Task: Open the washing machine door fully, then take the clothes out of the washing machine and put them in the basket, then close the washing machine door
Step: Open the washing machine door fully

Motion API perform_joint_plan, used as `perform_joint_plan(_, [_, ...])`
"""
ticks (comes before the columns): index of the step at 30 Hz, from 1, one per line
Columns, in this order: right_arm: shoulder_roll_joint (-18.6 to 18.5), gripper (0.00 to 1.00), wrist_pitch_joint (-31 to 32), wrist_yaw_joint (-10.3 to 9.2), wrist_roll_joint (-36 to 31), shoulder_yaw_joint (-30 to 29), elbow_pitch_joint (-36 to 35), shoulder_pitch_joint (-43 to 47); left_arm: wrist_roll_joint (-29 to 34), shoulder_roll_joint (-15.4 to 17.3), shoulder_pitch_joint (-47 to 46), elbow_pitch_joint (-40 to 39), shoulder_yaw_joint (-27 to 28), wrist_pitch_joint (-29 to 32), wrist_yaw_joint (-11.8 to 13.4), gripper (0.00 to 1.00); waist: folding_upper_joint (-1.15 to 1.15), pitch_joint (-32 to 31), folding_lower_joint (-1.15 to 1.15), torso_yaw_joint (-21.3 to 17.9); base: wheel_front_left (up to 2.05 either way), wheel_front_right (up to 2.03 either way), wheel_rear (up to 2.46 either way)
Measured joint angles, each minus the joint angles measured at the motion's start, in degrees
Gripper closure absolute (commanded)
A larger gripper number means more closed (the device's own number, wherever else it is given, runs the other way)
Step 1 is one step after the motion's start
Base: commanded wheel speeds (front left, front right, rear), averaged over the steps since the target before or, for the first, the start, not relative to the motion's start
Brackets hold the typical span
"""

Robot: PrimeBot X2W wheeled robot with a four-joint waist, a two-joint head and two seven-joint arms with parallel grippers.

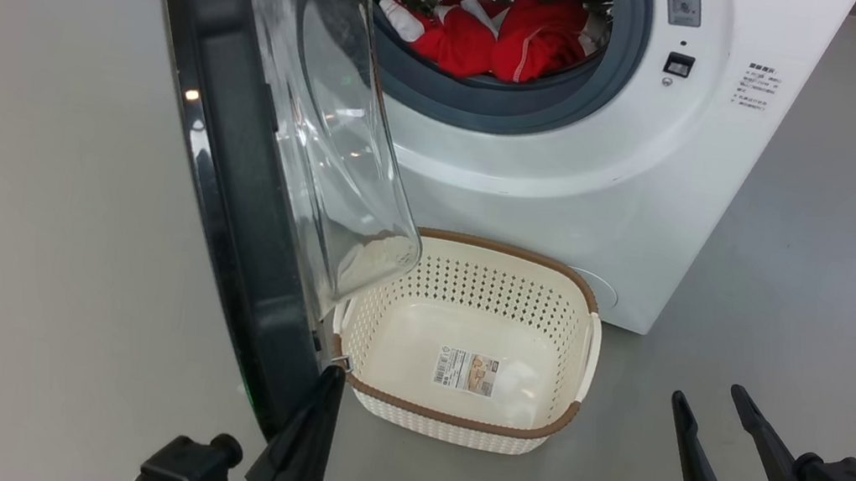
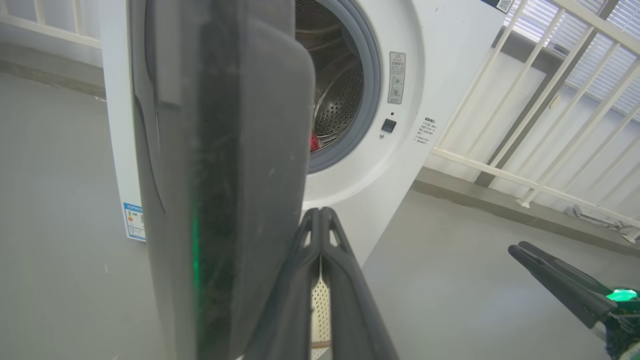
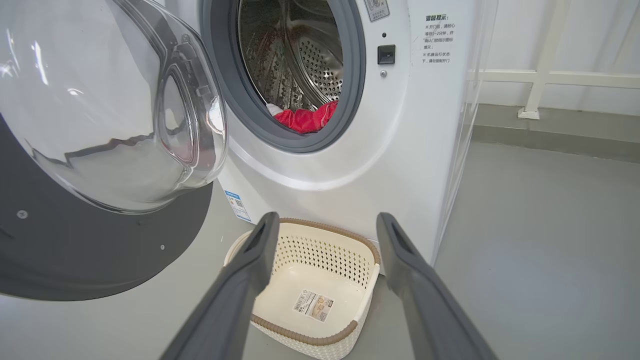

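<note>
Red clothes (image 1: 500,39) lie at the mouth of the washing machine (image 1: 590,180). Left gripper (image 1: 333,375), fingers pressed together, meets the lower edge of the washing machine door (image 1: 236,161), likely to push it wider; open floor (image 1: 16,213) lies beyond. Right gripper (image 1: 706,392), spread and empty, hangs beside the basket (image 1: 451,424), whose left rim the door's glass overhangs.

Bright, even indoor light covers the smooth grey floor (image 1: 10,254), leaving only faint soft shadows beside the cream perforated plastic basket (image 1: 478,245). White glare streaks the bulging clear glass of the black-rimmed round door (image 3: 100,100). In the left wrist view that near rim looks soft, with a green glow reflected on it.
</note>
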Motion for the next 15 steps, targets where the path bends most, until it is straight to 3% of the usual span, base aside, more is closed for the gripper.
perform_joint_plan(15, [0.1,0.00,0.0,0.00,0.0,0.2,0.0,0.0,0.2,-0.6,0.6,0.7,4.5,0.1,-0.1,1.00,0.00,-0.9,0.00,1.0,0.00,0.00,0.00])
